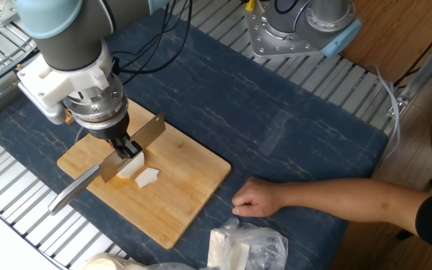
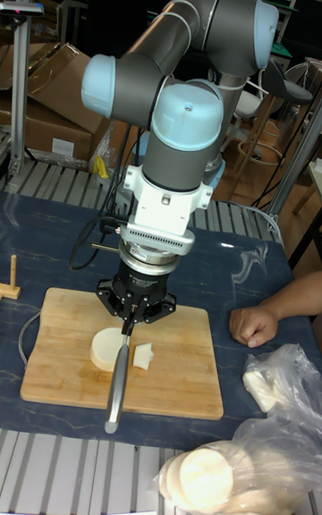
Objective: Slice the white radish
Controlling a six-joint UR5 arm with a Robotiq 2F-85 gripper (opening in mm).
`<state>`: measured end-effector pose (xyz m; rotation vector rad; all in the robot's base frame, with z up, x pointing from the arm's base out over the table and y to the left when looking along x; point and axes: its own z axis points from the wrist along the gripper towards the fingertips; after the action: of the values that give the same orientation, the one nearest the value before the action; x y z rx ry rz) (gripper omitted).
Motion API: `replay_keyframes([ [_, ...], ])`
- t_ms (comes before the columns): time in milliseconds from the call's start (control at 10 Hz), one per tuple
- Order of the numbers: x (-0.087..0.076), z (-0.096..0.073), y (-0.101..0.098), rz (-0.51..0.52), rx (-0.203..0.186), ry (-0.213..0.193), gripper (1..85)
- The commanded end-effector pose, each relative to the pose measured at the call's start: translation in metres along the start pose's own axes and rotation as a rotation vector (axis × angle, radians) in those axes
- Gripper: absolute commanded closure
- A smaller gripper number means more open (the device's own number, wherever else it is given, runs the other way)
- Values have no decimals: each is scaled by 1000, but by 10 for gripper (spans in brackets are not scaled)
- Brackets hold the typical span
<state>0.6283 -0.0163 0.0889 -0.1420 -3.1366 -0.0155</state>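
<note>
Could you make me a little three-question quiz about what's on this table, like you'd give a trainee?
1. True or false: the gripper is clamped on a knife.
2. Which surface does the white radish rest on? A) the blue mat B) the wooden cutting board C) the metal slats
3. Fill in: a person's ____ rests on the blue mat, clear of the board.

Key:
1. True; the blade lies against the big radish piece, with a small cut piece beside it.
2. B
3. hand (a closed fist)
</note>
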Motion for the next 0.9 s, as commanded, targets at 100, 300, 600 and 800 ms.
replay_keyframes([
  [100, -2, 2, 3, 7, -10, -5, 847],
  [300, -1, 2, 3, 4, -4, -4, 847],
  [600, 1, 1, 1, -8, 8, 1, 847],
  [800, -2, 4, -1, -15, 21, -2, 847],
])
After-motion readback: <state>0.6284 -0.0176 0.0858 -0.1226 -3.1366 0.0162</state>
